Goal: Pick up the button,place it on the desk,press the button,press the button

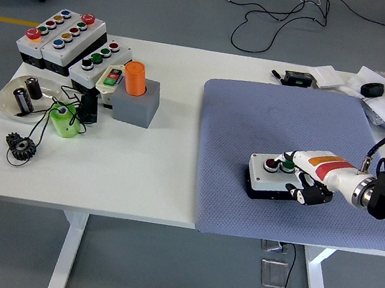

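White table (150, 181) with grey mat (283, 121): right hand (310, 182) covers the button box (269, 176) right end, fingers curled onto it; box long axis runs left-right.

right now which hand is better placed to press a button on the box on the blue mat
The right. The right hand already lies over the right end of the button box on the blue mat, its fingers over the buttons there. The left arm is not in view at all.

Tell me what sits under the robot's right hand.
The right hand lies over the right end of the white button box on the blue mat. Red and green buttons show; anything further right is covered.
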